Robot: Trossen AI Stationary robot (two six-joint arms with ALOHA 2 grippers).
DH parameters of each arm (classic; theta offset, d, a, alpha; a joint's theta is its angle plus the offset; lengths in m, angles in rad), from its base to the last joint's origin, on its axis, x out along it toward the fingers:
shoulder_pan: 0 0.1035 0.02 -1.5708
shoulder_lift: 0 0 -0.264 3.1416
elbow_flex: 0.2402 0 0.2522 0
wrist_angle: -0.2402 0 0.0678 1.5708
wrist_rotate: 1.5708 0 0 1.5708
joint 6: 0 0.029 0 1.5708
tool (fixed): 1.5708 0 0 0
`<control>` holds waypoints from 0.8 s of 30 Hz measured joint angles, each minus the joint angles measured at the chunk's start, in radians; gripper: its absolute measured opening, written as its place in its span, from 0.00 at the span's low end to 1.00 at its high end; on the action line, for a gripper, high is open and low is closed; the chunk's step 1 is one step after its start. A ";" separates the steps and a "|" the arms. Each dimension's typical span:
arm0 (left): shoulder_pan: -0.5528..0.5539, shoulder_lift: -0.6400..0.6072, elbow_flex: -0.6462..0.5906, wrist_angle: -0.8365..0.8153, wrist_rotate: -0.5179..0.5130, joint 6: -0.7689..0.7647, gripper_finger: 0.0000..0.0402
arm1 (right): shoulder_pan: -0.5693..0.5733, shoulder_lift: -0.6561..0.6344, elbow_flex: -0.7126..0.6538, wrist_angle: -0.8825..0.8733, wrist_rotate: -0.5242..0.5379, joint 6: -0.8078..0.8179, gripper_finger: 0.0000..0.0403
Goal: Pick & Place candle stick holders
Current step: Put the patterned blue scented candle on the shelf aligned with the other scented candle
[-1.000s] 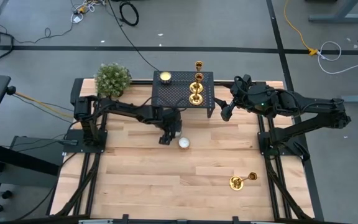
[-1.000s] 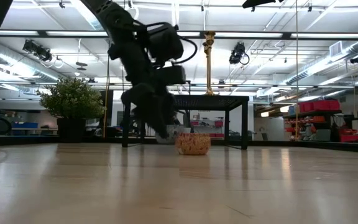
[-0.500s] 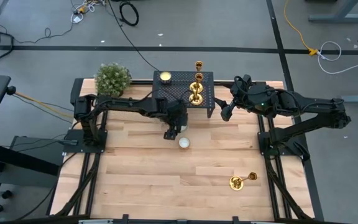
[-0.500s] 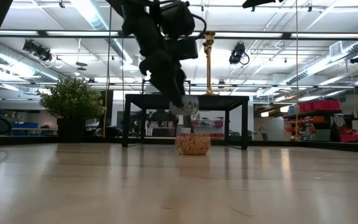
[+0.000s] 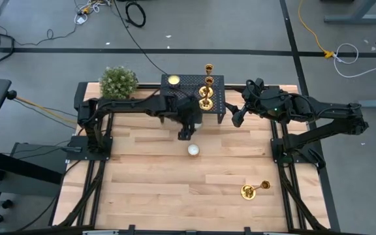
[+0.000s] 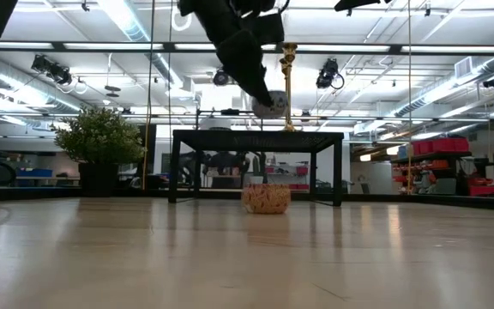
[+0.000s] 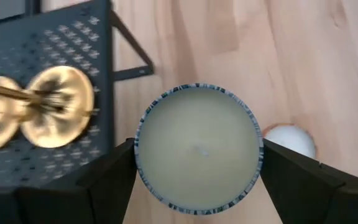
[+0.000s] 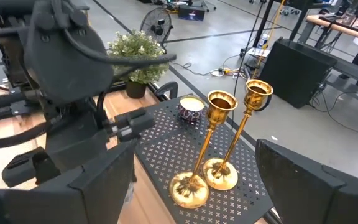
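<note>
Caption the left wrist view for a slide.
Left gripper holds a round candle above the wooden table, beside two candle stick holders.

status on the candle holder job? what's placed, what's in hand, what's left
Done: two candle stick holders stand upright on the black perforated stand, near a small candle jar.
In hand: the left gripper holds a round candle between its fingers, raised beside the stand's front edge. The right gripper waits by the stand's right end.
Left: the third candle stick holder stands upright on the table; a second small candle also sits there.
</note>
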 joint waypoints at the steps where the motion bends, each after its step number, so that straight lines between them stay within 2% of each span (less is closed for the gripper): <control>1: 0.000 0.000 0.010 -0.016 -0.014 0.000 0.79 | 0.000 0.000 0.000 0.000 0.000 0.000 0.84; 12: 0.062 0.000 0.052 -0.169 -0.120 -0.001 0.79 | 0.000 0.000 0.000 0.000 -0.002 -0.014 0.84; 24: 0.214 0.000 0.052 -0.267 -0.123 -0.002 0.79 | 0.000 0.000 0.000 0.000 -0.002 -0.025 0.84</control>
